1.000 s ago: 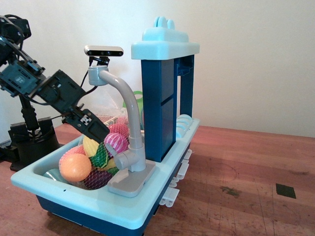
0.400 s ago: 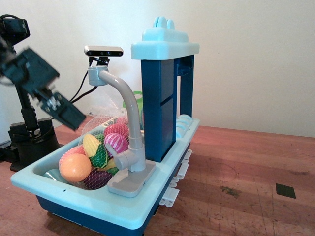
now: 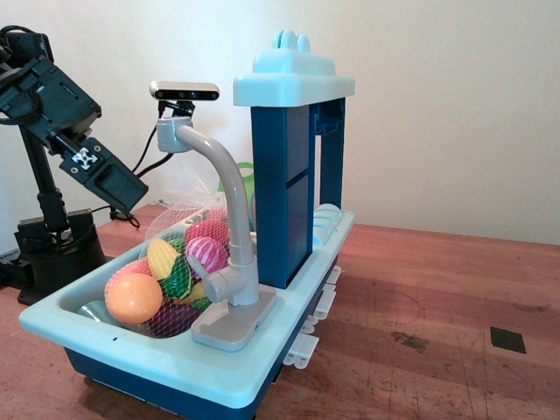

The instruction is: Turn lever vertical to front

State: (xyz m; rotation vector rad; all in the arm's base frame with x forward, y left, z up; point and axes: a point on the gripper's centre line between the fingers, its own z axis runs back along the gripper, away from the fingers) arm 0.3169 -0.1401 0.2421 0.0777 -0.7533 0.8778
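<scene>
Your gripper (image 3: 131, 208) has pulled up and back to the left since a second ago, when it reached down over the netted fruit; it now hangs above the sink's far-left corner, clear of everything. Nearest you, the pale blue toy sink (image 3: 157, 363) sits on the wooden table (image 3: 420, 324), its rim running toward the left. On that near rim stands the grey faucet (image 3: 234, 254) on a flat base. The lever (image 3: 215, 287) is the short stub sticking out to the left and slightly toward you from the column, just above the base, and nothing touches it. Behind it, the basin holds a net bag of toy fruit (image 3: 171, 267), an orange ball nearest. Farther back rises the dark blue tower (image 3: 284, 192) with its pale cap. From this angle you see the fingers edge-on as one dark block, so you cannot tell whether they are parted or closed; they appear to carry nothing.
</scene>
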